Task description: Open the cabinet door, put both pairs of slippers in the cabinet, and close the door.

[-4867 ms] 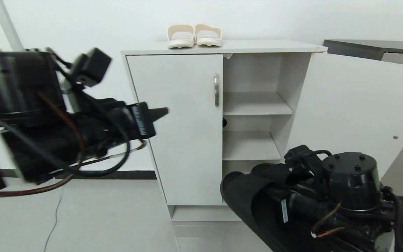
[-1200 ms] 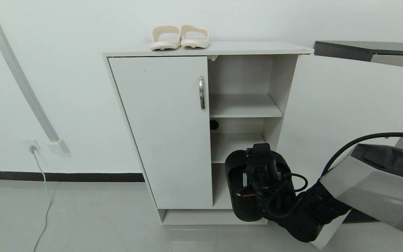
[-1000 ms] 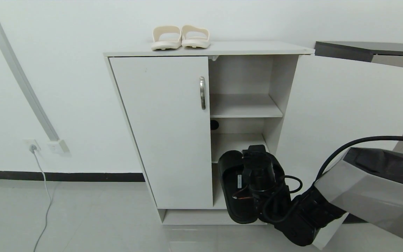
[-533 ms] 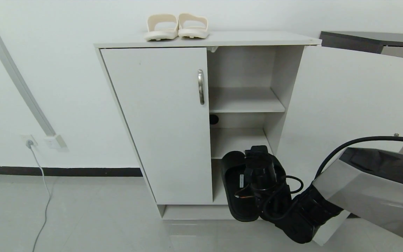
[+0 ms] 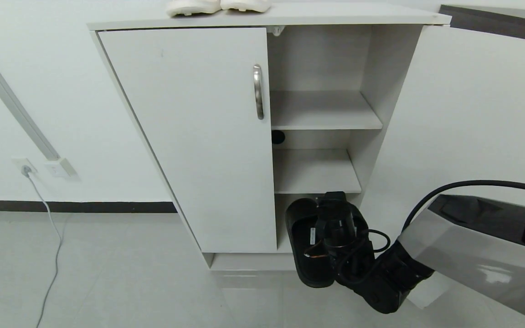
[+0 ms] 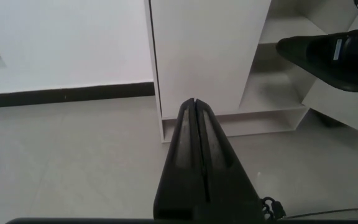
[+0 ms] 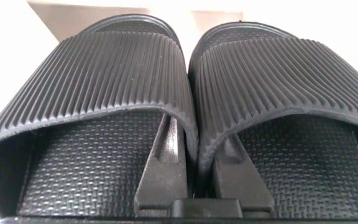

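Item inspected: black slippers (image 5: 306,241), one pair held side by side, low in the frame and right of centre in the head view.
Position: we find the toes pointing into the bottom compartment (image 5: 281,223) of the cabinet (image 5: 189,136), at its mouth. We cannot tell whether they have crossed the front edge.
Right jaws: closed on the black slippers. One of the fingers (image 7: 165,163) sits inside each slipper under the ribbed strap, and together they pinch the two adjoining inner walls.
Left jaws: pressed flat together with nothing between them, above the floor (image 5: 130,282) in front of the cabinet.
Second pair: cream slippers (image 5: 217,5) rest on the cabinet top at the upper edge of the frame, partly cut off.
Doors: the open door (image 5: 472,114) stands wide at the right of the frame. The left door is shut.
Handling, judged: we rate the pair light, soft and flexible, likely foam or rubber. The ribbed straps and textured footbeds should resist slipping. Nothing here looks fragile.
Weak point, judged: only the inner walls are clamped, so the unsupported outer edges and heels can droop or splay.
Where to hold, judged: we approve the present hold, at the touching walls under the straps, since it keeps both slippers as one unit. The cream pair suits the same hold.
Risk, judged: a splayed outer edge could catch on the shut door's edge or the cabinet's side wall on entry.
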### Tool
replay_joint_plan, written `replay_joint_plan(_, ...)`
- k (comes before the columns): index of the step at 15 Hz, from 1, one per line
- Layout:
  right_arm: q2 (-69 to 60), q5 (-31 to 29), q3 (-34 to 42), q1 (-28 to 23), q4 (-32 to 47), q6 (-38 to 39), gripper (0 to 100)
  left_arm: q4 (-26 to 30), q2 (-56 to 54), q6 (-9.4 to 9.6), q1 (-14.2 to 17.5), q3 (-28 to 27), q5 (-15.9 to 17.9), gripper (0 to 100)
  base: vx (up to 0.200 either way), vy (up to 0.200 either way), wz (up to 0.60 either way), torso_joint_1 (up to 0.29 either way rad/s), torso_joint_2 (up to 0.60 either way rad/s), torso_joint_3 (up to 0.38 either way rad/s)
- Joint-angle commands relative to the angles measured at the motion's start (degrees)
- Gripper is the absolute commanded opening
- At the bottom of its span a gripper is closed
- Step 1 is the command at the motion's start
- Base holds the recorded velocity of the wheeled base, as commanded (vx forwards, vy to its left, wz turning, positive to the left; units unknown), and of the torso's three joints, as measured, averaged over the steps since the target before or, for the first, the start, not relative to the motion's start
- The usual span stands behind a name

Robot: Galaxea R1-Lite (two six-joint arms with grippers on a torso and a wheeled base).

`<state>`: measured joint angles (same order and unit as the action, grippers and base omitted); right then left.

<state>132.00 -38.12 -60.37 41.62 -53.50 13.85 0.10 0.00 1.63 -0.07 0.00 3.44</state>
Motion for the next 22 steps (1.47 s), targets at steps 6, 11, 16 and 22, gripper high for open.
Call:
replay_joint_plan(6, 3.09, -0.55, 1.57, -0.57, -14.0, -5.67, 0, -0.01, 0.09, -0.05, -0.01, 0.0, -0.01, 0, 0.0, 0.0, 0.0, 0.004, 0.0, -0.065)
replay_joint_plan(11, 3.18, -0.64, 1.66, -0.75, -14.96, -6.29, 0, -0.01, 0.09, -0.05, 0.07, 0.0, -0.01, 0, 0.0, 0.0, 0.0, 0.0, 0.0, 0.0)
replay_joint_plan(16, 3.18, -0.73, 1.57, -0.75, -14.96, -6.55, 0, -0.01, 0.09, -0.23, -0.01, 0.0, -0.01, 0, 0.0, 0.0, 0.0, 0.0, 0.0, 0.0)
replay_joint_plan(22, 3.18, -0.73, 1.66, -0.75, -16.19, -7.43, 0, -0.01, 0.09, -0.23, -0.01, 0.0, -0.1, 0, 0.0, 0.0, 0.0, 0.0, 0.0, 0.0)
